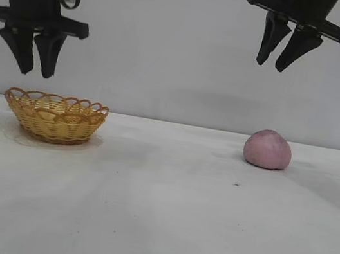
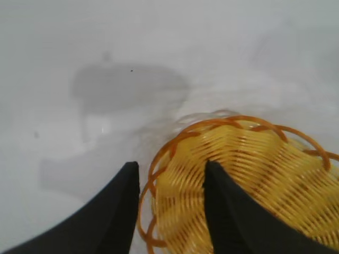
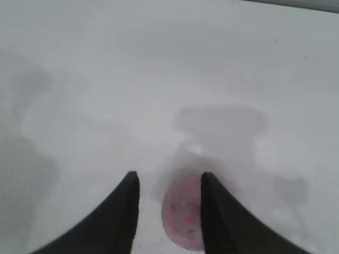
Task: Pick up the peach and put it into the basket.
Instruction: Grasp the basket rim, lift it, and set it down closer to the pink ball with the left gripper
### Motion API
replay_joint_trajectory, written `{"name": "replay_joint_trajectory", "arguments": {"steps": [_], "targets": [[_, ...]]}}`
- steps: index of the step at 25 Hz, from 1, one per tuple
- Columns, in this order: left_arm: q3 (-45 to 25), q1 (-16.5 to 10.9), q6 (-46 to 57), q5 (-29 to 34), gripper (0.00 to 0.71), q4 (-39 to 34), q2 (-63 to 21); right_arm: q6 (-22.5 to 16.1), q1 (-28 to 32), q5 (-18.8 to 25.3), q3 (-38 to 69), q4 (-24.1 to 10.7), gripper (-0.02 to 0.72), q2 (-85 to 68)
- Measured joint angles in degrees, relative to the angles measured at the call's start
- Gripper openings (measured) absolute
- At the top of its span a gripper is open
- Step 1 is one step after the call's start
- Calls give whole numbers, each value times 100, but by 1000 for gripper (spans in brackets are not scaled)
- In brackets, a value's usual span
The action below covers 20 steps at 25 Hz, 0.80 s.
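Observation:
The pink-mauve peach (image 1: 268,149) rests on the white table at the right, also seen as the peach (image 3: 183,217) far below the right wrist camera. High above it hangs my right gripper (image 1: 277,61), open and holding nothing. The yellow wicker basket (image 1: 54,117) with its orange looped rim stands at the left and looks empty. My left gripper (image 1: 36,69) hovers just above the basket's left side, open with nothing between its fingers. In the left wrist view the basket (image 2: 249,180) lies beneath the left gripper (image 2: 170,169).
The white table (image 1: 156,209) stretches bare between basket and peach, with a small dark speck (image 1: 237,184) in front of the peach. A plain light wall stands behind.

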<state>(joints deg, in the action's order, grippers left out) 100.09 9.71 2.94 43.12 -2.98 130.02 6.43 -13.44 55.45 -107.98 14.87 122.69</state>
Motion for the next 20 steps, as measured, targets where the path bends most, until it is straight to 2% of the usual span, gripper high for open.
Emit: {"name": "replay_joint_trajectory", "arguments": {"steps": [3,4,8,9,10,11,14,18,20], "targets": [[13,0,0,-15,94,85,51,0,0,10,0,0,272,37],[27,0,0,-30,71,113,39,0,0,-1,0,0,272,37],[26,0,0,19,78,632,-83,0,0,-40,0,0,272,37],[-1,0,-11,19,36,807,-165,0,0,-51,0,0,272,37],[-91,0,-67,6,53,1001,-267,0,0,-51,0,0,272,37],[-267,0,-172,-55,0,1292,-433,0,0,-51,0,0,272,37],[-1279,0,-636,-621,0,2524,-1086,0,0,-51,0,0,272,37],[-3413,67,-1883,-1781,0,5203,-2037,0,0,-38,0,-10,272,37],[-4136,212,-2818,-2179,0,6458,-2343,0,0,-27,0,-21,272,37]]}}
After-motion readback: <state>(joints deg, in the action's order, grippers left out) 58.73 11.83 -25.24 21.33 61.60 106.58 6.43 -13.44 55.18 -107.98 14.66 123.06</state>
